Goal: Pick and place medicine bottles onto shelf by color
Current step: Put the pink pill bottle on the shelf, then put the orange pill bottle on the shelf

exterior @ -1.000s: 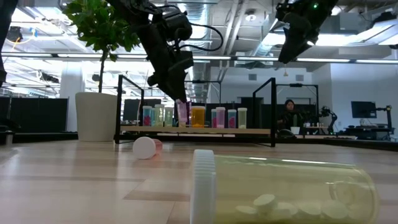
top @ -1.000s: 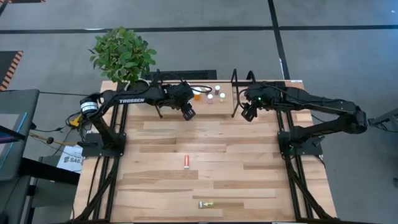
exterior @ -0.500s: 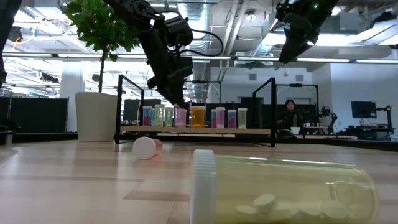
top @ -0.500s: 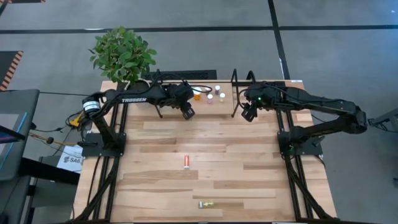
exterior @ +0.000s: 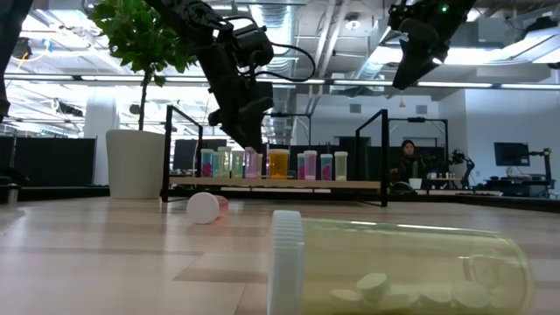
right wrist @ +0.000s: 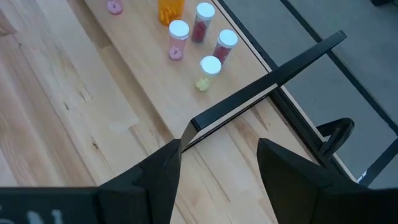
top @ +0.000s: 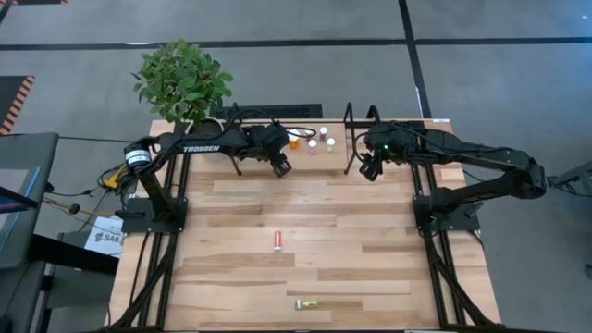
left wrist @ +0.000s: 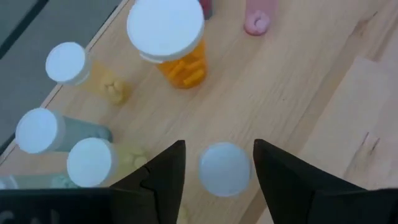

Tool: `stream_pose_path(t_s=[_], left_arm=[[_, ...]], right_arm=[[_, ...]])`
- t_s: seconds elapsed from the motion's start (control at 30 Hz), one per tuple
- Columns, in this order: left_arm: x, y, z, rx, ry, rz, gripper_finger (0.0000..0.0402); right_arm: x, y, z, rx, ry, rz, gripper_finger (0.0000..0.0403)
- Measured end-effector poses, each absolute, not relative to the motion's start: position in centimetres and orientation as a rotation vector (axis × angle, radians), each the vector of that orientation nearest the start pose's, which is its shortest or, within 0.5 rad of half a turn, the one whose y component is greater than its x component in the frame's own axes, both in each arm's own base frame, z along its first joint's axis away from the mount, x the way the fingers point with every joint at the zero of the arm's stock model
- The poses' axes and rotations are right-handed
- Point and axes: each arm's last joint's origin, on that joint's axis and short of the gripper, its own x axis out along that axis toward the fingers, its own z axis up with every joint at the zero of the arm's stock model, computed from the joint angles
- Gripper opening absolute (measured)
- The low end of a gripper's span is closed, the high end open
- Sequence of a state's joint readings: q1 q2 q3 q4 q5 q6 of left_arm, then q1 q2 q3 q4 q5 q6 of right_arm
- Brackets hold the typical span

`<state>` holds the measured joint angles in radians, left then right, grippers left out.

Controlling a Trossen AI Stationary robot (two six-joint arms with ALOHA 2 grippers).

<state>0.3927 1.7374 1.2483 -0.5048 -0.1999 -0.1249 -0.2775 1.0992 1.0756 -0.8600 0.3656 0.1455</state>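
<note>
White-capped bottle (left wrist: 224, 168) stood between the left gripper's (left wrist: 216, 171) parted fingers, untouched — only its wrist view showed this. Right gripper (right wrist: 217, 163) hovered open beside the shelf (right wrist: 268, 81).

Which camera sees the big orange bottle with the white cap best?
The left wrist view: the big orange bottle with the white round cap is seen from close above, pills visible. The low view shows it standing upright on the light-wood shelf, far off. The high view shows only an orange speck; the right wrist view cuts it off.

Matt pale wood shelf (left wrist: 323, 93), smooth white plastic caps (left wrist: 165, 28), translucent bottles (exterior: 411, 267).
</note>
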Motion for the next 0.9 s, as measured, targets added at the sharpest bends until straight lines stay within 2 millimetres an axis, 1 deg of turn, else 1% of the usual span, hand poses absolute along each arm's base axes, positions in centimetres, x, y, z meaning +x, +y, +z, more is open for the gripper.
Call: stream_pose_path(t_s=[0.07, 0.17, 0.27, 0.33, 0.47, 0.57, 0.63, 0.77, 0.9], left_arm=[[33.3, 14.4, 22.8, -0.209, 0.960, 0.604, 0.0182], [33.8, 14.6, 24.5, -0.202, 0.935, 0.603, 0.0189], [33.9, 14.6, 26.3, -0.206, 0.946, 0.591, 0.0192], [34.1, 14.5, 27.6, -0.246, 0.924, 0.573, 0.0192], [34.8, 13.2, 29.1, -0.386, 0.881, 0.492, 0.0193], [35.5, 11.2, 29.4, -0.493, 0.879, 0.384, 0.0193], [36.0, 9.5, 29.3, -0.553, 0.891, 0.330, 0.0193], [36.9, 4.5, 29.2, -0.642, 0.905, 0.308, 0.0193], [37.0, -0.8, 28.9, -0.757, 0.917, 0.402, 0.0193]], right_arm=[[19.6, -6.7, 32.0, 0.091, 0.852, -0.664, 0.0234], [19.5, -6.6, 31.9, 0.092, 0.856, -0.664, 0.0234], [19.5, -6.6, 31.9, 0.092, 0.863, -0.664, 0.0234], [19.4, -6.6, 31.8, 0.092, 0.875, -0.665, 0.0234], [19.1, -6.5, 31.6, 0.090, 0.914, -0.664, 0.0234], [19.0, -6.5, 31.5, 0.088, 0.939, -0.663, 0.0234], [18.8, -6.4, 31.4, 0.087, 0.957, -0.663, 0.0234], [18.2, -6.2, 31.3, 0.080, 1.002, -0.656, 0.0234], [17.1, -5.5, 31.5, 0.032, 1.049, -0.615, 0.0234]])
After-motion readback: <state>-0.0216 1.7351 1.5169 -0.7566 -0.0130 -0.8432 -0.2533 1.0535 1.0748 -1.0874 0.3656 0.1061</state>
